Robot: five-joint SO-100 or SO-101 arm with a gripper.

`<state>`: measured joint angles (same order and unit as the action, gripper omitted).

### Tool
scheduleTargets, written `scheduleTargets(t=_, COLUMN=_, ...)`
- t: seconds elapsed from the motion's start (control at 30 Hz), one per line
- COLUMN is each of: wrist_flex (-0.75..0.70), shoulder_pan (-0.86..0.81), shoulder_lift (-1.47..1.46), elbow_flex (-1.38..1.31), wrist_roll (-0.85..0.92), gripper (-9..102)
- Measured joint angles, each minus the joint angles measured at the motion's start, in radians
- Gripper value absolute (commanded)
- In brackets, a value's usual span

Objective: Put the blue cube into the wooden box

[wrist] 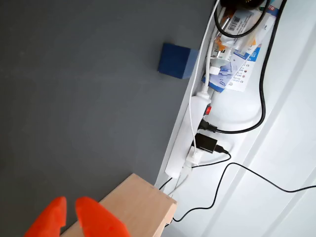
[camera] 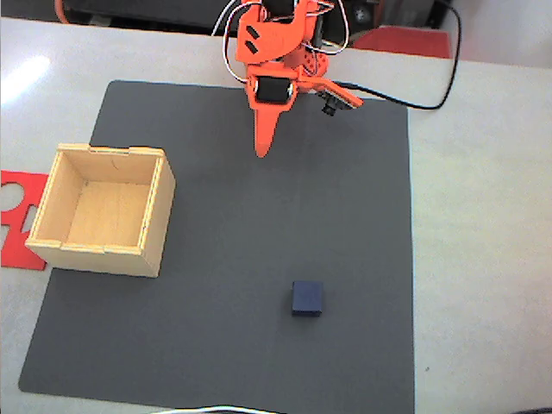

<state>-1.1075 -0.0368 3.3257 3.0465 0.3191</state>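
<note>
1. Landmark for every place below: the dark grey mat (camera: 345, 216) spread on the pale table (camera: 483, 259), as the fixed view shows it.
2. Near the mat's lower middle, a little right of centre in the fixed view, sits the blue cube (camera: 307, 297), flat on the mat and with nothing touching it.
3. On the mat's left edge stands the wooden box (camera: 103, 210), upright and open at the top, its pale floor bare; its left wall reaches out to the mat's border.
4. Just off the mat's left edge, partly behind the box, lies a flat red cut-out sheet (camera: 15, 207) on the table.
5. Above the mat's upper middle hangs the orange gripper (camera: 266, 148), tips pointing down toward the mat, well apart from both cube and box.
6. In the wrist view the gripper (wrist: 70, 210) shows two orange fingertips (wrist: 96, 217) with only a narrow gap between them, and nothing is held.
7. Beyond the mat's far edge in the wrist view runs a white power strip (wrist: 190, 128) with black cables (wrist: 261, 94) plugged in; the cube (wrist: 177, 60) sits just inside that edge, and a corner of the box (wrist: 140, 207) shows beside the fingertips.
</note>
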Motion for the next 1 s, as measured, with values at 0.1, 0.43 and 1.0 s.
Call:
scheduleTargets(t=0.1, wrist_flex=0.063, shoulder_pan=-0.035, shoulder_lift=0.0, elbow_flex=0.035, wrist_roll=-0.066, gripper=0)
scheduleTargets(t=0.43, wrist_flex=0.155, shoulder_pan=-0.046, shoulder_lift=0.0, elbow_flex=0.04, wrist_roll=-0.311, gripper=0)
scheduleTargets(t=1.0, wrist_flex=0.155, shoulder_pan=-0.044, shoulder_lift=0.0, elbow_flex=0.04, wrist_roll=-0.311, gripper=0)
